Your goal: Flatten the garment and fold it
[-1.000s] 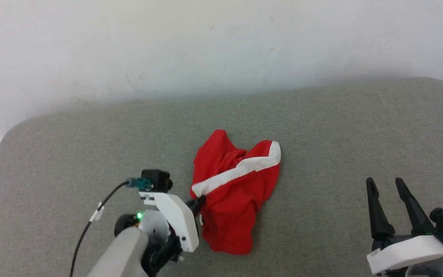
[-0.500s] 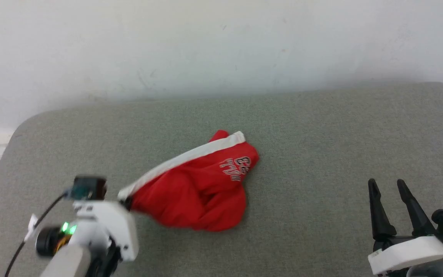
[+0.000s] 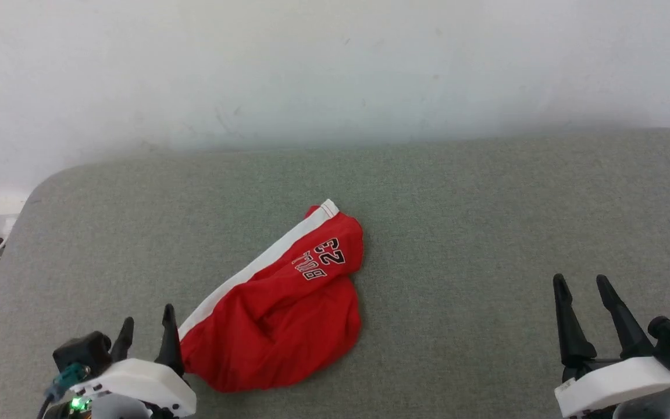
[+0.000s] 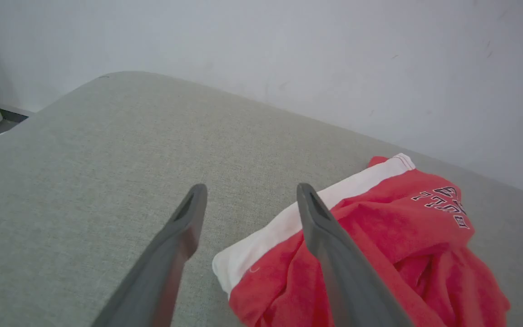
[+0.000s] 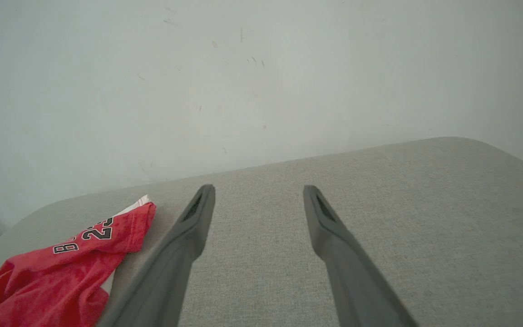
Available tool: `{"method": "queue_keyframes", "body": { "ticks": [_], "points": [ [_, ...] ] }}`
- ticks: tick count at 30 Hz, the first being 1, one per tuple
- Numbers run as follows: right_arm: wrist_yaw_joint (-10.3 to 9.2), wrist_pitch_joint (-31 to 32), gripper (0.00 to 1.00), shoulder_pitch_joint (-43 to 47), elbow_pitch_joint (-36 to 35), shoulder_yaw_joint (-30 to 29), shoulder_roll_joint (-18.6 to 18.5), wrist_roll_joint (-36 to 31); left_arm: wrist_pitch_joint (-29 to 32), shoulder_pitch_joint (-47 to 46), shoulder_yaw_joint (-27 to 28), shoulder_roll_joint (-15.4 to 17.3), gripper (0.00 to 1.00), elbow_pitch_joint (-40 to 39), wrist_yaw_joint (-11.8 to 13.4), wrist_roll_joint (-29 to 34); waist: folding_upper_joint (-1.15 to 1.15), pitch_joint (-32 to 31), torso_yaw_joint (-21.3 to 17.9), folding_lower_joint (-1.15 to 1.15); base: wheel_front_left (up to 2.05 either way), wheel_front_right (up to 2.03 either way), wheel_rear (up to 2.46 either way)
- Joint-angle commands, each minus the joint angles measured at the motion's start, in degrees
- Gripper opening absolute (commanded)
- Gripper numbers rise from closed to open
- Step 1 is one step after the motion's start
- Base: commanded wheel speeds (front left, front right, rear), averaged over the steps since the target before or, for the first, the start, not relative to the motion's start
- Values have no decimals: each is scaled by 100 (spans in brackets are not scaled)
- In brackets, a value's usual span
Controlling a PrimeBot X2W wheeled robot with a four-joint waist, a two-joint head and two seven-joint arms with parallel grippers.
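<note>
At the lower left of the head view the left gripper (image 3: 148, 315) stands open with nothing between its long, dark, tapering fingers. Its inner finger is just beside the near corner of the garment (image 3: 277, 308), and whether it touches the cloth I cannot tell. At the lower right the right gripper (image 3: 580, 280) is likewise spread and empty, well apart from the shorts. The likely trouble starts at that near corner. The garment lies as a rumpled red mound with layers tucked under one another, so a pinch there would probably catch several plies at once and haul the whole heap along instead of opening it. The fabric looks thin and limp, and it could also slide out from such narrow tips. A one-sided pull, with the other gripper so far off, would probably twist it further. The cloth is matte, with soft creases. A white stripe (image 3: 253, 273) runs diagonally from the near corner up toward centre frame, and the black, white-outlined lettering (image 3: 323, 259) reads upside down beside its far end. Beneath is a grey-green woven pad (image 3: 486, 203) with rounded far corners, which may grip the cloth. A scuffed pale wall (image 3: 335, 70) fills the top of the frame.
</note>
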Motion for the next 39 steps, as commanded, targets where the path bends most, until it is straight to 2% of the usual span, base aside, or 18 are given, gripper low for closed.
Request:
{"method": "queue_keyframes", "body": {
  "ticks": [1, 4, 8, 12, 17, 24, 36, 38, 39],
  "points": [
    [-4, 25, 100, 67, 5, -9, 12, -16, -218, 86, 22, -46, 100, -12, -59, 71, 0, -27, 34, 0, 0, 0, 0],
    [-4, 44, 100, 76, -8, -15, 12, -18, -446, 71, -22, -139, 100, -72, -145, 151, 0, -49, 71, 0, 0, 0, 0],
    [-4, 76, 100, 71, -34, -10, 12, -31, -392, -55, -242, -202, 100, -191, -293, 220, 0, -38, 96, 0, 0, 0, 0],
    [-4, 125, 100, 48, -93, -8, 12, -57, 102, -556, -735, -208, 100, -284, -558, 400, 0, 27, 133, 0, 0, 0, 0],
    [-4, 204, 100, -56, -178, 85, 12, -106, 769, -1468, -1297, -367, 100, 34, -934, 551, 0, 170, 23, 0, 0, 0, 0],
    [-4, 266, 100, -191, -231, 158, 12, -111, 1573, -2483, -1798, -785, 100, 1418, -1318, 535, 0, 422, -332, 0, 0, 0, 0],
    [-4, 228, 100, -244, -98, 282, 12, 20, 3191, -3293, -2306, -1002, 100, 3946, -1390, 596, 0, 566, -726, 0, 0, 0, 0],
    [-4, 225, 100, -255, -89, 293, 12, 38, 3281, -3354, -2364, -1036, 0, 4147, -1439, 594, 0, 557, -747, 0, 0, 0, 0],
    [-4, 223, 100, -259, -81, 295, 12, 45, 3287, -3379, -2417, -1051, 0, 4211, -1484, 612, 0, 545, -754, 0, 0, 0, 0]
  ]
}}
